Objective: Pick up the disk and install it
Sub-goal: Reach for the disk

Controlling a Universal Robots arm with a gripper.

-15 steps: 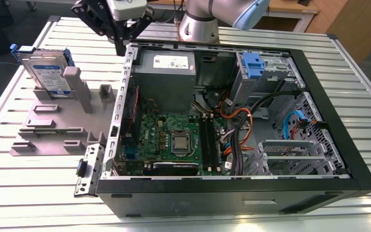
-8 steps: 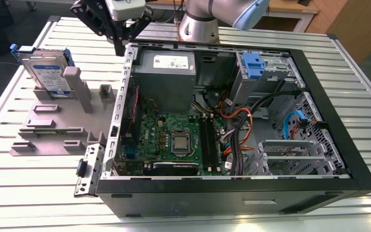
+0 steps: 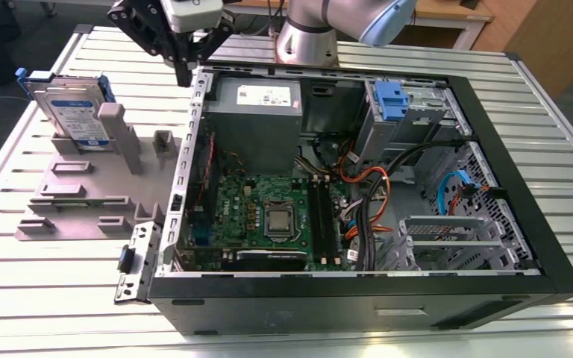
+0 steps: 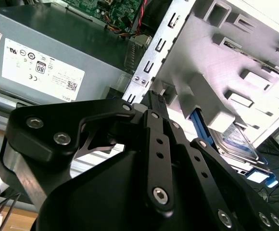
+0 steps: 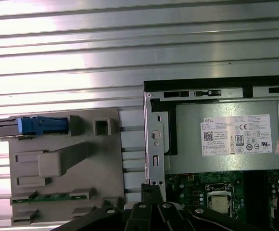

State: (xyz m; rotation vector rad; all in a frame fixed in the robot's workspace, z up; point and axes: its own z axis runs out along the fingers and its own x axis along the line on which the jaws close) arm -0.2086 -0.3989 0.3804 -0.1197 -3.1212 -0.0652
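Blue-rimmed disk (image 3: 69,115): stands on edge in a slot of the grey holder (image 3: 77,190) at the upper left of the exterior view, outside the case with its label face showing.
Slatted metal table (image 3: 27,298): carries the holder and the open computer case (image 3: 316,302) side by side.
Gripper (image 3: 184,74): hangs over the case's rear corner, between the disk and the power-supply box (image 3: 257,112). It is near the disk but apart from it.
Fingers (image 4: 155,130): pressed together tip to tip, pinching nothing.
First wrist view: disk (image 5: 38,125) seen edge-on as a blue strip at the holder's edge.
Second wrist view: disk (image 4: 235,142) sits past the holder's post, beyond the gripper (image 4: 153,96).
Step in hand (my reading): the reach toward the disk, with the grasp not yet begun.
Doing it well: spread the fingers wider than the disk is thick while they are above it. Square the pads to the flat faces rather than the blue rim. Descend straight over the top edge, clear of the tall post (image 3: 113,123) beside it.
Risk: a skewed grip could bind the disk in its slot or drag the holder.
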